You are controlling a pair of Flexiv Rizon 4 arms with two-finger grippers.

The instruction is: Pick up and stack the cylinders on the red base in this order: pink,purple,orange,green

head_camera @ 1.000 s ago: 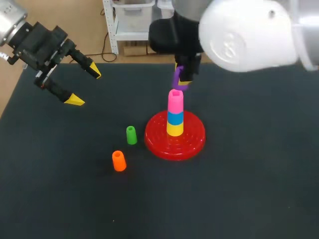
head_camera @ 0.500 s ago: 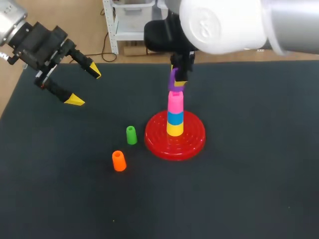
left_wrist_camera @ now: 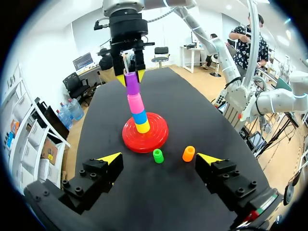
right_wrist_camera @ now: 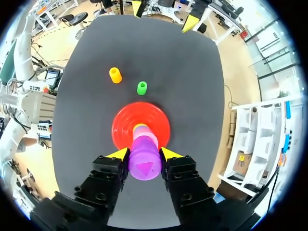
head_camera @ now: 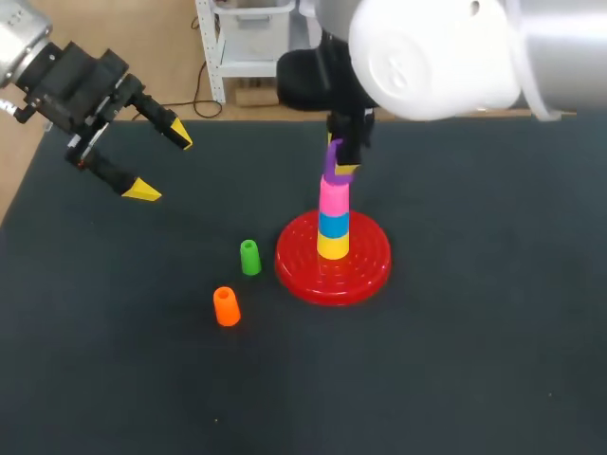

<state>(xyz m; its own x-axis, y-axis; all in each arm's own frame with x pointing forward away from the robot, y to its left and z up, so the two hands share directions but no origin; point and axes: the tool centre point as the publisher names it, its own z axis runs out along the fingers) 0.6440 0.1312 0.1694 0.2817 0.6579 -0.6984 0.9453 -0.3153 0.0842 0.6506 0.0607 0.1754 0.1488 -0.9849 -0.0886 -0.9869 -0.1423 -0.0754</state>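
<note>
The red base (head_camera: 365, 270) carries a stack of yellow, blue and pink cylinders (head_camera: 332, 201). My right gripper (head_camera: 343, 154) is shut on the purple cylinder (head_camera: 332, 163) and holds it right over the pink one, their ends close or touching. From the right wrist, the purple cylinder (right_wrist_camera: 144, 161) sits between the yellow tips and hides most of the stack. The green cylinder (head_camera: 249, 257) and orange cylinder (head_camera: 226, 306) stand on the mat left of the base. My left gripper (head_camera: 152, 167) hangs open and empty at the far left.
The table is covered by a dark mat (head_camera: 455, 360). In the left wrist view the green cylinder (left_wrist_camera: 157, 155) and orange cylinder (left_wrist_camera: 188, 153) stand ahead of the open fingers, with the base (left_wrist_camera: 156, 139) beyond them.
My right gripper has carried the purple cylinder slightly down, directly over the pink cylinder. The left arm has not moved.
</note>
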